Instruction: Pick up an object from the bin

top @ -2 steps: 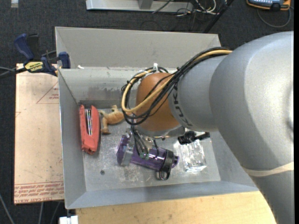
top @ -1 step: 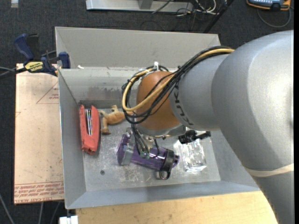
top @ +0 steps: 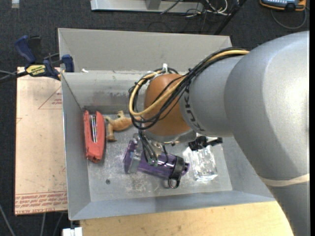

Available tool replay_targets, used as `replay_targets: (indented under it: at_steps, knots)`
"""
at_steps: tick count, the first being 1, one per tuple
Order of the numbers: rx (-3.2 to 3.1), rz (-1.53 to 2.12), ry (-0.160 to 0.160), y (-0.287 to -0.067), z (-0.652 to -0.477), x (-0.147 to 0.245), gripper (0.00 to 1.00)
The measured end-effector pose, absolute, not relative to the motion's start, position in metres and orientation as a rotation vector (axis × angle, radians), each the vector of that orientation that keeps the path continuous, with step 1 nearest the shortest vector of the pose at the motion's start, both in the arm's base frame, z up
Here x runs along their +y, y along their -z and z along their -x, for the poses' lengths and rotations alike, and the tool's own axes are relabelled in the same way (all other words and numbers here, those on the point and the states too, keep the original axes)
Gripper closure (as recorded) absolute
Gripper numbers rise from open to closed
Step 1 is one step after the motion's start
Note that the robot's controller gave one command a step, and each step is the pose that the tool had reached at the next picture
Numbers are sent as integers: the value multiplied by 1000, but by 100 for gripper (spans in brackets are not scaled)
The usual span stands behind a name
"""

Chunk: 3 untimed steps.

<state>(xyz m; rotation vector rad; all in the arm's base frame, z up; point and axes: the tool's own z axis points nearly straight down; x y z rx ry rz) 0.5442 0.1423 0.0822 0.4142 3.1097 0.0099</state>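
The gripper (top: 147, 152) is set low in the bin (top: 74, 146), over a purple tool-like thing (top: 160, 168) lying by the middle of the front wall. Whether it is open or closed cannot be told. Nothing is seen lifted, so the pick is judged unfinished: a sure grasp and the raising are left.

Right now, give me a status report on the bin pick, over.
Hand low over bin centre. Purple plastic piece right under it, lying on the floor. Clear plastic block close beside it; red case apart at left.
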Motion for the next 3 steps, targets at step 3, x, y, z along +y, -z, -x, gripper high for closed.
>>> replay_targets:
  at_steps: [3]
  knots:
    - [3113, -414, -9, -120, -543, 142, 100]
